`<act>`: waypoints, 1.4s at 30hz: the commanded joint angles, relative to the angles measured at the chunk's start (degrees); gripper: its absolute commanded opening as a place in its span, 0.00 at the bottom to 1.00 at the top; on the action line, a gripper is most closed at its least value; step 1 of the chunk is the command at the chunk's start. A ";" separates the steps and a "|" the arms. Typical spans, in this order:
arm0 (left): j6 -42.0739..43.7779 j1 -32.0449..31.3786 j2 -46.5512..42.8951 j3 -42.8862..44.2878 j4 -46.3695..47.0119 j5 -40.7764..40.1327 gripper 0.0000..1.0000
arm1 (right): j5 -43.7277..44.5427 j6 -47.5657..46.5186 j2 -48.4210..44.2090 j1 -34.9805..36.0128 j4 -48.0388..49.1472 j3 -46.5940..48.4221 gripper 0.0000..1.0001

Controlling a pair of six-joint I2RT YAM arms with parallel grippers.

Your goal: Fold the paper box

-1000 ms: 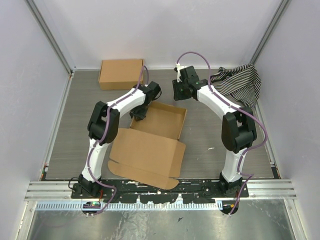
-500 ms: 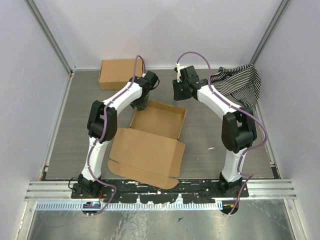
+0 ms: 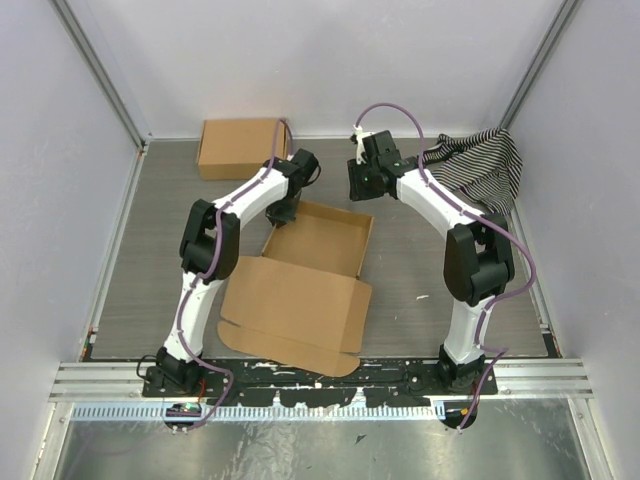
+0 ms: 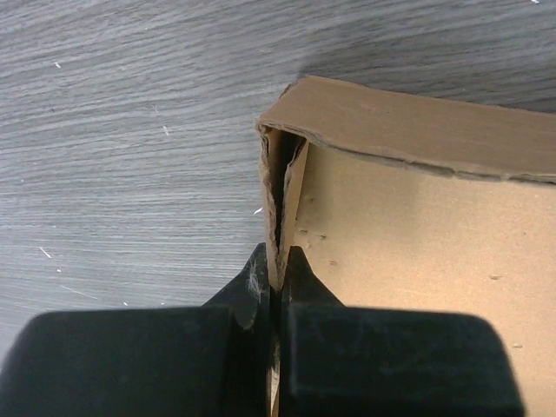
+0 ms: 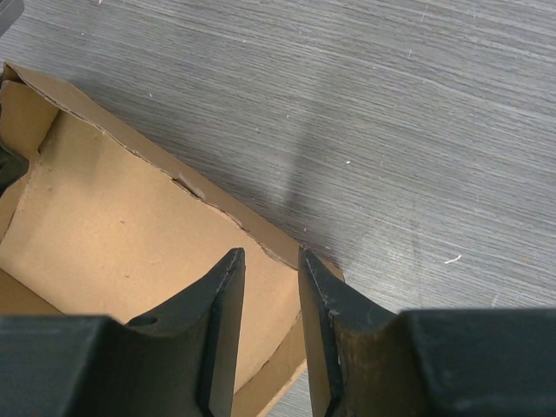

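Observation:
The paper box (image 3: 318, 243) lies mid-table as a brown cardboard tray with raised walls, its lid panel (image 3: 295, 305) flat toward the near edge. My left gripper (image 3: 283, 212) is shut on the tray's left wall near its far left corner; in the left wrist view the fingertips (image 4: 259, 271) pinch the doubled wall (image 4: 282, 195). My right gripper (image 3: 362, 186) hovers over the tray's far right corner. In the right wrist view its jaws (image 5: 271, 257) stand slightly apart and empty above the box wall (image 5: 252, 239).
A smaller compact brown cardboard box (image 3: 241, 147) sits at the back left. A black-and-white striped cloth (image 3: 482, 166) is bunched at the back right. Walls and metal rails enclose the grey table (image 3: 160, 250).
My left gripper has moved along the tray's left wall toward the far corner. The right arm has hardly moved.

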 commanded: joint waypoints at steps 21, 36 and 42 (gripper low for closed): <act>-1.32 2.77 -20.18 -9.76 7.14 3.21 0.67 | -17.98 -4.89 -1.21 -0.78 2.82 6.40 0.48; -2.18 6.99 -44.86 -28.73 10.03 3.18 0.65 | -18.04 -14.76 11.74 5.32 0.17 16.41 0.57; -3.33 7.18 -49.93 -32.88 10.55 4.52 0.66 | -14.89 -16.26 16.14 7.35 -0.45 18.73 0.58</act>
